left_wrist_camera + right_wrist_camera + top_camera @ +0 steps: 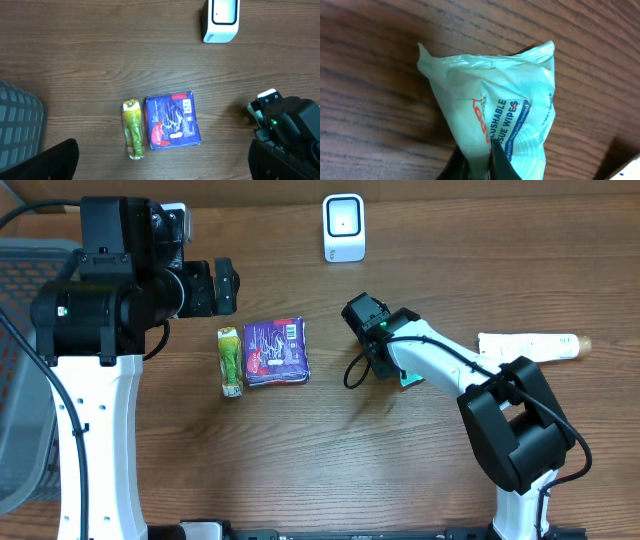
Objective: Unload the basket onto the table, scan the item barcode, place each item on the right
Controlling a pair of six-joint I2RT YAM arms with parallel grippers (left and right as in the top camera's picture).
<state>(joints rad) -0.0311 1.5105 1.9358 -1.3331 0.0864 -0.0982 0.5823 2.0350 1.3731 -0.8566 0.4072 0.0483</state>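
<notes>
A mint-green pack of flushable wipes (505, 90) lies on the wooden table, and my right gripper (479, 155) is shut on its near end, pinching the wrapper between both fingers. From overhead only a teal corner of the pack (411, 380) shows under the right gripper (400, 372). The white barcode scanner (344, 227) stands upright at the back of the table. High over the left side, my left gripper (162, 165) hangs wide open and holds nothing.
A purple packet (276, 351) and a green sachet (231, 360) lie side by side left of centre. A white tube (530, 345) lies at the right. A grey basket (20, 380) stands at the left edge.
</notes>
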